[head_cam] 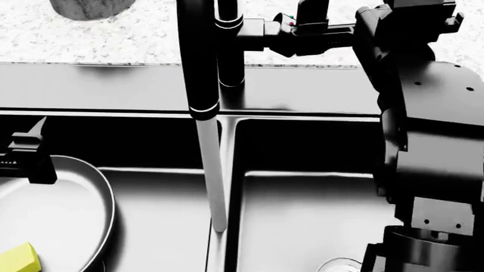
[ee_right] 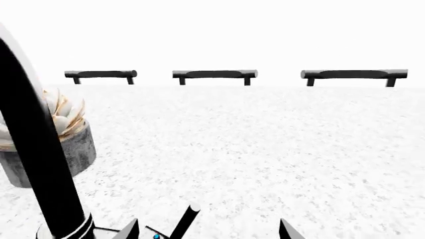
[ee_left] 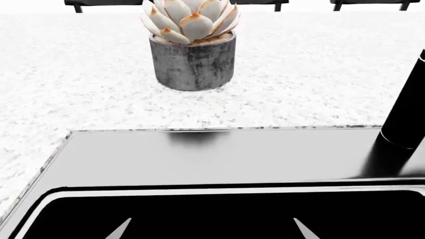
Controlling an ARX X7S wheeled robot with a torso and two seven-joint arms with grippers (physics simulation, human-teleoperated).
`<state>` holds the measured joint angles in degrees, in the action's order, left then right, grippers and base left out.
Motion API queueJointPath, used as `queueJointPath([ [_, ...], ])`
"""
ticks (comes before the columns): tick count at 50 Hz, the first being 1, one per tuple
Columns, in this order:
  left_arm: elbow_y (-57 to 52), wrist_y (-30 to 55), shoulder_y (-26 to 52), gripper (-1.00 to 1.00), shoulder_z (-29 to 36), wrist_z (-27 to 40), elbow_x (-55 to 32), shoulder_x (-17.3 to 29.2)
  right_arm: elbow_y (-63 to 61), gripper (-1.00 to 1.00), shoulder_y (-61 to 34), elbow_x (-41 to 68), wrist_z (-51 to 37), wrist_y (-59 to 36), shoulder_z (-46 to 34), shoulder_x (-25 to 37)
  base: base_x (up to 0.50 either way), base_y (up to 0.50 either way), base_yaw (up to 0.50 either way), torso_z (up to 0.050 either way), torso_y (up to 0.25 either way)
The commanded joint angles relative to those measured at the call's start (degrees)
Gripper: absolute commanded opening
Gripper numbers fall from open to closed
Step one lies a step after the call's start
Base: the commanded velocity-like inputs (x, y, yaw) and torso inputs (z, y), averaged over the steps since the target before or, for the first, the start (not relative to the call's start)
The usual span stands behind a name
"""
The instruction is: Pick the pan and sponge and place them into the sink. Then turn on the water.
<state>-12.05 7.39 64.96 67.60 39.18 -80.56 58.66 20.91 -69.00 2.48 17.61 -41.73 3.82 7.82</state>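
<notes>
A white speckled counter [ee_left: 319, 74] carries a potted succulent [ee_left: 192, 45] behind the black sink [head_cam: 302, 90], where my task now appears nearly complete: the pan [head_cam: 72, 215] lies in the left basin with the sponge [head_cam: 19, 259] resting inside it, and a pale stream of water [head_cam: 212, 175] falls from the faucet [head_cam: 198, 56] onto the divider between the basins. My right claw [ee_right: 207, 230] reaches to the right side of the faucet with its fingers spread either side of the thin handle lever [ee_right: 184, 221], apparently because that lever governs the flow, though whether they touch it I cannot tell. My left claw [ee_left: 211, 230] hangs open and empty above the left basin, gripping nothing.
</notes>
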Motion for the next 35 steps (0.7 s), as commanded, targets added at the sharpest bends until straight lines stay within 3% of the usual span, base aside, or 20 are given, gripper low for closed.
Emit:
queueJointPath([
  [1, 0.2, 0.33, 0.43, 1.0, -0.41, -0.19, -0.31, 0.24, -24.57, 1.0, 7.96, 0.5, 0.45, -16.21, 0.72, 2.8, 0.0, 0.0, 0.0, 0.0, 0.0],
  [12, 1.44, 3.1, 4.05, 1.0, -1.34, -0.31, -1.16, -0.74, -43.87, 1.0, 12.75, 1.47, 2.01, -31.06, 2.85, 7.75, 0.0, 0.0, 0.0, 0.0, 0.0],
  [30, 6.02, 15.04, 15.37, 1.0, -2.8, 0.56, -7.11, -2.62, -58.57, 1.0, 10.34, 2.59, 2.88, -48.18, 4.37, 15.48, 0.0, 0.0, 0.0, 0.0, 0.0],
  [33, 5.41, 16.31, 16.32, 1.0, -2.99, 1.07, -7.96, -1.95, -59.02, 1.0, 10.58, 12.27, -3.99, -48.26, 6.78, 18.44, 0.0, 0.0, 0.0, 0.0, 0.0],
  [35, 5.55, 17.25, 17.1, 1.0, -3.07, 0.48, -8.51, -2.06, -57.74, 1.0, 9.7, 29.46, -20.3, -48.25, 9.96, 23.46, 0.0, 0.0, 0.0, 0.0, 0.0],
])
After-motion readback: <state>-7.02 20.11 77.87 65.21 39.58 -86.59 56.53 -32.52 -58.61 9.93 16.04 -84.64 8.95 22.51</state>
